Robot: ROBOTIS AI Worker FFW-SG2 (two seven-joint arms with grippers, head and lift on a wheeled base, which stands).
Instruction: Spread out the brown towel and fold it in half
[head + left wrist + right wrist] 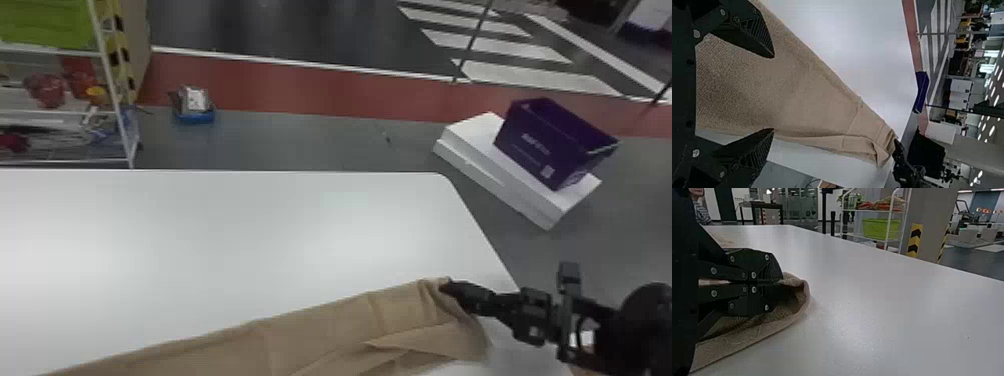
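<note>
brown towel (320, 332), gripped by right hand (446, 286), lies before spread left hand (773, 93).

Hazard tape (914, 239) on a pillar (930, 219), floor stripes (535, 77) and a storage rack (60, 161) are indicating a workshop or lab.

Right end effector (446, 286) closed, left (773, 93) spread

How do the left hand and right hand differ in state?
The left hand has its fingers spread wide; the right hand has its fingers closed together. The left hand grips nothing, with towel showing past its gap, while the right hand pinches the towel near one end. Both are black, with two fingers.
</note>
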